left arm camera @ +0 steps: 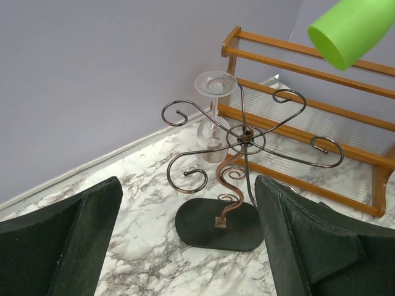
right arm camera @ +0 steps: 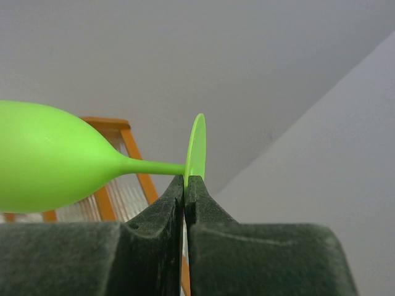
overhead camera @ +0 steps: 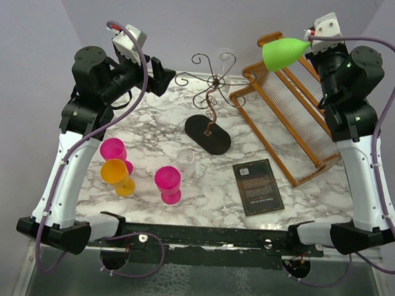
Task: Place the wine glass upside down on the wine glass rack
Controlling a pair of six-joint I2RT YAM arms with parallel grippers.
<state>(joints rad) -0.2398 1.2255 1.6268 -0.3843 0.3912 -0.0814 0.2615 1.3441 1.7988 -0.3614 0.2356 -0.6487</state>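
The wine glass rack (overhead camera: 210, 98) is a thin dark wire tree with curled arms on a black oval base, at the table's back middle; it also fills the left wrist view (left arm camera: 244, 139). A clear glass (left arm camera: 214, 114) hangs upside down on its far arm. My right gripper (right arm camera: 185, 180) is shut on the foot of a green wine glass (overhead camera: 284, 52), held sideways high above the wooden rack, bowl toward the wire rack. It also shows in the right wrist view (right arm camera: 49, 157). My left gripper (overhead camera: 163, 77) is open and empty, left of the wire rack.
A large wooden slatted dish rack (overhead camera: 290, 120) lies at the back right. Two pink glasses (overhead camera: 113, 149) (overhead camera: 168, 183), an orange glass (overhead camera: 116, 175) and a clear glass (overhead camera: 186, 164) stand at the front left. A dark book (overhead camera: 257, 186) lies at the front right.
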